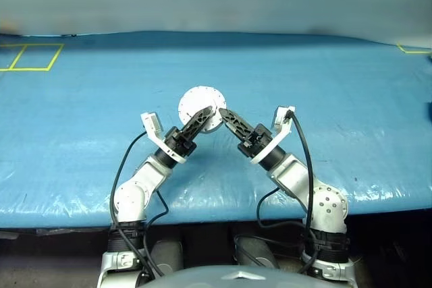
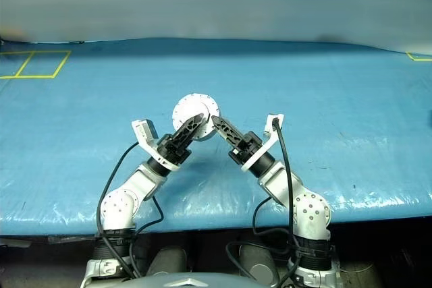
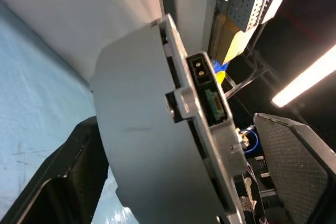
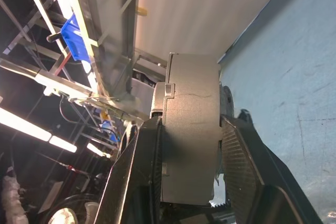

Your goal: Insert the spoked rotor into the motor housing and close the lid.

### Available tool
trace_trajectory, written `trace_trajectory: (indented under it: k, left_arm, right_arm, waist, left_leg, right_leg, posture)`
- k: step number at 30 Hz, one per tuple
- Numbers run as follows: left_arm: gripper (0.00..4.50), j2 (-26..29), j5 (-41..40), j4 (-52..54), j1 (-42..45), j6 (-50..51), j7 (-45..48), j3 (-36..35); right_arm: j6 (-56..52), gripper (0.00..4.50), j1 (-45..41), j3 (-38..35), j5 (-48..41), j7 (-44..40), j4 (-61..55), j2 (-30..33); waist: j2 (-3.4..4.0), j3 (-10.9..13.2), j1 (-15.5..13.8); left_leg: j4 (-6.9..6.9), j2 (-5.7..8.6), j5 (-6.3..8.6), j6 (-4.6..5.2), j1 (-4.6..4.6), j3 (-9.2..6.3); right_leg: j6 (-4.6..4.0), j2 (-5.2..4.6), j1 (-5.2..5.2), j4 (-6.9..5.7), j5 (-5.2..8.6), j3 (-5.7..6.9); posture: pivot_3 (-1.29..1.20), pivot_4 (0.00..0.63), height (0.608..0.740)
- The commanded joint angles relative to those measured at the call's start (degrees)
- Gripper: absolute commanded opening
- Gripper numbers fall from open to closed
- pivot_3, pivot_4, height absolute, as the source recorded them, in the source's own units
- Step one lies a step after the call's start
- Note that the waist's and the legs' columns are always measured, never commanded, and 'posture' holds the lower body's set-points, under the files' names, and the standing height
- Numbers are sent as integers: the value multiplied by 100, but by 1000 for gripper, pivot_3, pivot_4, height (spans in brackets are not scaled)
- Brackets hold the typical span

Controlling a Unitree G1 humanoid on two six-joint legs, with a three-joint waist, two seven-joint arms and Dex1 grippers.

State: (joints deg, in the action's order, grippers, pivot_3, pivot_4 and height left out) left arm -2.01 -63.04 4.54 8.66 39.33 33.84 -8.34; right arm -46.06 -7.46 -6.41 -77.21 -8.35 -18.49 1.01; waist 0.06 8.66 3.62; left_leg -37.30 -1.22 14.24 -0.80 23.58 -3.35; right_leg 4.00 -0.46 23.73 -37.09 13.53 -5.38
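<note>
The motor housing (image 4: 191, 129) is held up off the blue table, edge-on between my two arms. Its plain pale round face with a bumpy rim, the lid (image 1: 196, 102), is turned toward my head and seems to lie flat against the case. My right gripper (image 1: 223, 113) is shut on the housing, one finger (image 4: 244, 171) pressed on each flat side. My left gripper (image 1: 205, 113) is open. Its fingers (image 3: 291, 166) stand wide apart around the housing's (image 3: 147, 145) rim, with a gap on one side. The spoked rotor is hidden.
The blue table top (image 1: 81, 133) stretches wide under and beyond the arms, and its front edge (image 1: 67, 214) runs near my body. Yellow tape squares (image 1: 30, 57) mark its far left corner, and more tape (image 1: 413, 49) marks the far right.
</note>
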Motion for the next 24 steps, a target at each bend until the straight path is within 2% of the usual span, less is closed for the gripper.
trace_trajectory:
  k: [1, 7, 10, 13, 16, 17, 18, 21, 24]
  left_arm:
    - [4453, -37, -191, 28, 27, 93, -102, -84]
    - [4453, -178, -409, 191, 135, 64, -396, -232]
    - [3871, -149, -410, 352, 128, 142, -345, -116]
    - [2942, -209, -399, 342, 154, 182, -558, -65]
    - [2942, -185, -483, 486, 96, 239, -380, 37]
    - [2670, -176, -527, 531, 68, 263, -320, 55]
    - [2634, -150, -519, 550, 52, 308, -369, 82]
    - [2584, -83, -443, 538, 44, 341, -543, 125]
    - [2583, -26, -722, 646, 2, 459, -354, 110]
  right_arm:
    - [195, 1294, -41, 11, -162, -107, -326, -83]
    - [211, 1294, -51, 45, -115, -80, -255, -59]
    - [211, 1294, -70, 32, -114, -57, -202, -58]
    - [226, 1294, -98, 22, -78, 58, -110, -89]
    - [257, 1294, -121, 14, -25, 216, -12, -143]
    - [262, 1294, -126, 9, -23, 241, 7, -156]
    - [272, 1294, -130, 8, -10, 280, 33, -181]
    - [286, 1294, -136, 38, 41, 386, 98, -242]
    - [303, 1294, -147, 56, 111, 527, 166, -293]
  waist:
    - [0, 0, -4]
    - [0, 0, -11]
    - [0, 0, -11]
    - [0, 0, -12]
    - [0, 0, -2]
    - [0, 0, -1]
    - [0, 0, -2]
    - [0, 0, -7]
    - [0, 0, -3]
  left_leg:
    - [0, 0, 0, 0, 0, 0]
    - [-5, 1, 0, 0, 0, -1]
    - [-6, 2, 0, 0, 0, -1]
    - [-6, 2, 0, 0, 0, -1]
    - [-6, 2, 0, 0, -1, -1]
    - [-6, 2, 0, 0, -1, -1]
    - [-6, 1, 0, 0, -1, -2]
    - [-6, 1, 0, -1, -1, -2]
    - [-8, 2, -1, -1, 0, -1]
  right_leg:
    - [0, 0, 0, 0, 0, 0]
    - [0, -1, -2, -1, 0, 0]
    - [1, -1, -3, -2, -1, 0]
    - [1, -1, -2, -2, 0, 0]
    - [0, -1, -2, -3, -1, 0]
    - [0, 0, -2, -5, -1, 0]
    - [0, 0, -2, -5, 0, 0]
    - [0, 0, -2, -5, 0, 0]
    - [0, 0, -2, -6, -1, 0]
  posture:
    - [0, 150, 740]
    - [0, 150, 740]
    - [0, 150, 740]
    - [0, 150, 740]
    - [0, 150, 740]
    - [0, 150, 740]
    - [0, 150, 740]
    - [0, 150, 740]
    - [0, 150, 740]
